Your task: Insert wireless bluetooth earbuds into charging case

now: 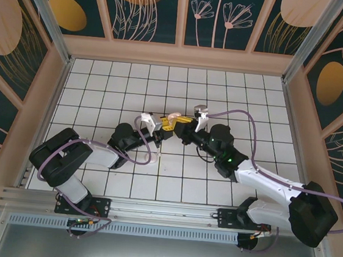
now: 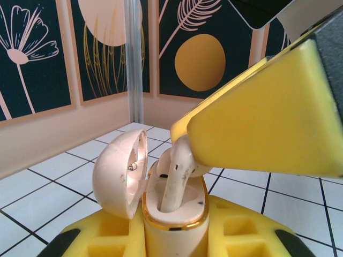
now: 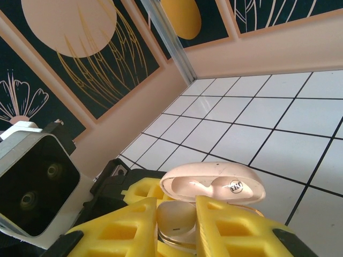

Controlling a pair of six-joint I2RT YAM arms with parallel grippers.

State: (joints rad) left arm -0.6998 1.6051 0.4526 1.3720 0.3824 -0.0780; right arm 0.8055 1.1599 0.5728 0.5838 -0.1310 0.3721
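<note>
left gripper closed tight on pale pinkish oval plastic charging case, lid open toward 9 o'clock | right gripper pinching whitish plastic earbud, stem partly inside case, entering from 1 o'clock | judged: not seated yet; release and lid closing left; second earbud cannot tell

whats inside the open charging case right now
One earbud stands stem-down in the charging case, its head pinched by the right arm's fingers. The well's bottom and whatever lies behind the earbud are hidden by it and the rim.
</note>
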